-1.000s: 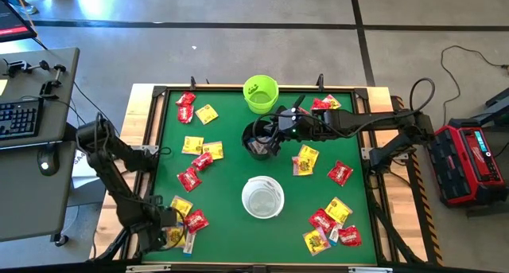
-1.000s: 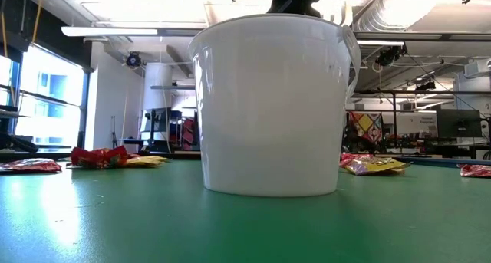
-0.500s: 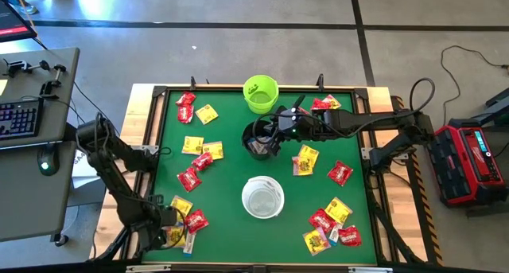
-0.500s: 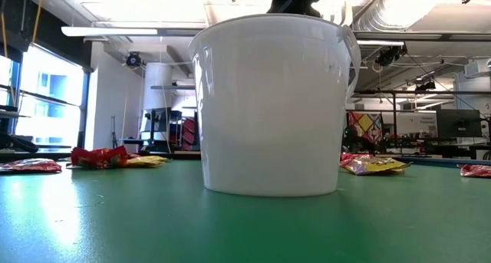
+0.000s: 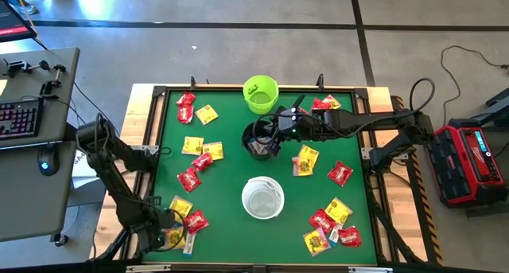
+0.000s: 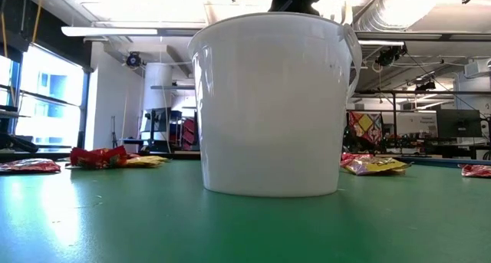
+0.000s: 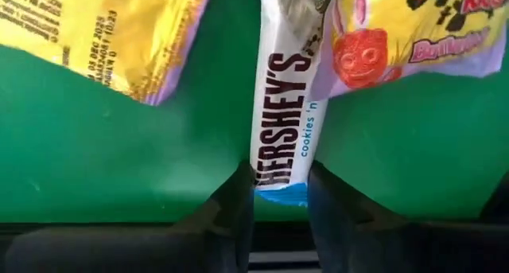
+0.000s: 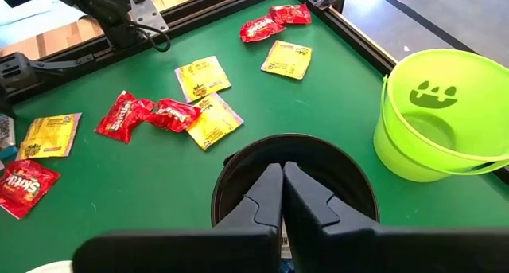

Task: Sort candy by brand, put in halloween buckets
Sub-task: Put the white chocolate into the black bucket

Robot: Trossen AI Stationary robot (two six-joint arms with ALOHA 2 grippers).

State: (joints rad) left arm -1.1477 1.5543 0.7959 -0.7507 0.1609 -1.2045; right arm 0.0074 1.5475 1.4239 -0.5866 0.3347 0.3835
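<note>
The left pincer (image 7: 280,201) is down at the near left corner of the green bench (image 5: 231,177), its two dark fingers (image 7: 231,205) closed against the sides of a blue-and-white Hershey's bar (image 7: 286,106) that lies flat on the green surface; the fingers touch the wrapper's lower end, one on each side, and the bar is not lifted; a yellow packet (image 7: 103,34) lies just beside the bar on one side, and another yellow packet with a red face on it (image 7: 406,34) overlaps the bar's edge on the other; in the high view this same pincer (image 5: 176,235) sits among a small cluster of red and yellow candy (image 5: 189,217) near the bench's front left edge; the right pincer (image 8: 281,189) hangs over the mouth of the black bucket (image 8: 238,173), its fingers pressed fully together with nothing between them; the lime green bucket (image 8: 437,122) with a dark pumpkin face stands just beside the black one, toward the far edge of the bench; the white bucket (image 5: 262,196) stands nearer the front, well apart from the green one, and it fills the middle of the low view; more red and yellow packets (image 5: 328,221) lie scattered at the front right, others (image 5: 195,110) near the far left corner, and a few (image 8: 171,114) to the left of the black bucket.
</note>
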